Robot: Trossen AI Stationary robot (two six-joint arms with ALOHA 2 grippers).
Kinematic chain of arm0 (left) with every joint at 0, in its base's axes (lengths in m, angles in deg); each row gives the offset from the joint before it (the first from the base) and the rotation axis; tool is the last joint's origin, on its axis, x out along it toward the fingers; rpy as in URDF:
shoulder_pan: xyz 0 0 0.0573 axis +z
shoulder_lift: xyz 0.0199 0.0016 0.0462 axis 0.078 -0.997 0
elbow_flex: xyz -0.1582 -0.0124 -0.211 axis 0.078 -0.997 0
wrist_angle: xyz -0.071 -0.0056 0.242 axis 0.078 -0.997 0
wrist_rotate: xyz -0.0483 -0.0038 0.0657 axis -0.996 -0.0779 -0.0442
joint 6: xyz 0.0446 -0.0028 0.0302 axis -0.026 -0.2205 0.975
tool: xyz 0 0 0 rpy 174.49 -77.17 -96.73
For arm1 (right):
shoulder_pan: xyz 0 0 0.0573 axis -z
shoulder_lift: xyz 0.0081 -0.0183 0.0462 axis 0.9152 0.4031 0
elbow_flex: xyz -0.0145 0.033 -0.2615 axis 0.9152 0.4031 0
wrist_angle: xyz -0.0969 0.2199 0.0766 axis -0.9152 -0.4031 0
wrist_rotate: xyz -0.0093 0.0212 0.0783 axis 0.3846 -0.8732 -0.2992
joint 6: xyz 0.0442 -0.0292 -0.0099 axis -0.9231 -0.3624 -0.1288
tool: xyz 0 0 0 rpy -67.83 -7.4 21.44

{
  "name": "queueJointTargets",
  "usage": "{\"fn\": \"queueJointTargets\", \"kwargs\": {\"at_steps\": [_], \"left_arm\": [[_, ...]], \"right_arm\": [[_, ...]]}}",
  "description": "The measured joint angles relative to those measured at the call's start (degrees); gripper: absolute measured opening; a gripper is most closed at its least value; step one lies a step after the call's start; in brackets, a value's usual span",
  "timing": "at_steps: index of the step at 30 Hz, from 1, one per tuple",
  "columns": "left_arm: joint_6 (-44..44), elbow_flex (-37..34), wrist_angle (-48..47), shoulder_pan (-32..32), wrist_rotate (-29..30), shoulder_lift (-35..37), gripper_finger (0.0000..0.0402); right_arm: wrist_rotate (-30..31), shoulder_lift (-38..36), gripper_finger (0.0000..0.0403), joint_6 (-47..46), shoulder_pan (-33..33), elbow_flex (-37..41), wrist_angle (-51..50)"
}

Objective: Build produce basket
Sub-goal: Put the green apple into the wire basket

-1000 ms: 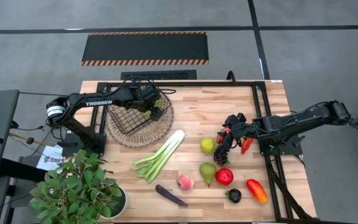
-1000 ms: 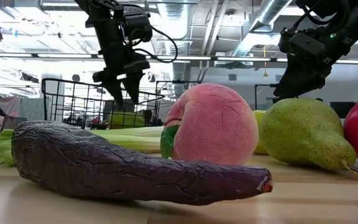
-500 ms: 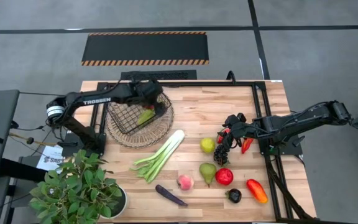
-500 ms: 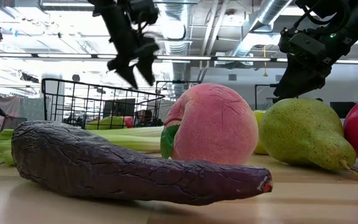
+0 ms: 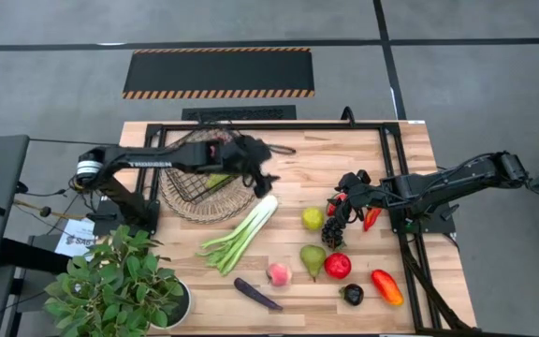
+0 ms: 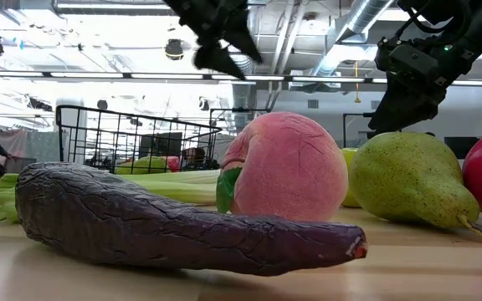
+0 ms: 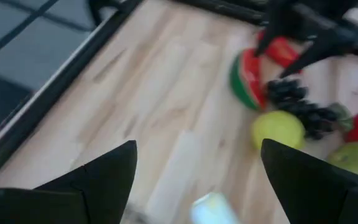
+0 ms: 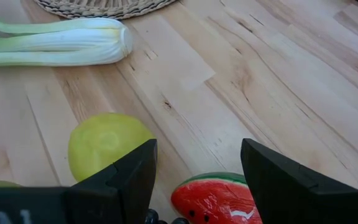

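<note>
The dark wire basket (image 5: pixel 195 176) stands on a round woven mat (image 5: pixel 215 208) at the far left, with a green pear (image 5: pixel 218 180) lying inside it. My left gripper (image 5: pixel 262 176) hangs open and empty high above the basket's right rim; in its wrist view (image 7: pixel 194 180) bare table and the white end of a leek show between the fingers. A leek (image 5: pixel 241 232) lies beside the mat. My right gripper (image 5: pixel 342 202) stands open over the watermelon slice (image 8: pixel 216 200), next to the grapes (image 5: pixel 333 230) and a red chilli (image 5: pixel 372 218). Whether it touches the slice, I cannot tell.
Near the front edge lie a yellow-green fruit (image 5: pixel 313 218), a green pear (image 5: pixel 312 260), a red apple (image 5: pixel 337 266), a peach (image 5: pixel 279 274), an aubergine (image 5: pixel 257 294) and an orange pepper (image 5: pixel 386 286). A potted plant (image 5: pixel 115 285) stands at the near left corner. Bare wood lies at the far middle.
My left gripper has risen out of the basket and swung toward the table's right edge, tipping up from pointing steeply down. The green pear stays behind in the basket, lying lower than before.
</note>
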Motion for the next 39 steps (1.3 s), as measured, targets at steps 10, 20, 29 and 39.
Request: {"fn": "queueJointTargets", "kwargs": {"at_steps": [10, 20, 29, 39], "left_arm": [[0.7, 0.0, 13.6, -7.1, -1.2, -12.6, 0.0328], [2.9, 0.0, 26.0, -8.6, -4.0, -20.6, 0.0328], [4.0, -0.1, 31.4, -8.3, -6.2, -25.8, 0.0328], [6.6, 0.0, 34.7, -7.7, -7.5, -29.4, 0.0328]], "right_arm": [[-0.1, 0.0, 0.0255, -0.5, 0.0, 0.0, -0.1], [-0.1, 0.0, 0.0255, -0.5, -0.1, 0.0, -0.7], [-0.1, 0.0, 0.0255, -0.5, -0.1, 0.0, -0.7], [0.0, 0.0, 0.0255, -0.1, -0.1, 0.0, -0.8]]}}
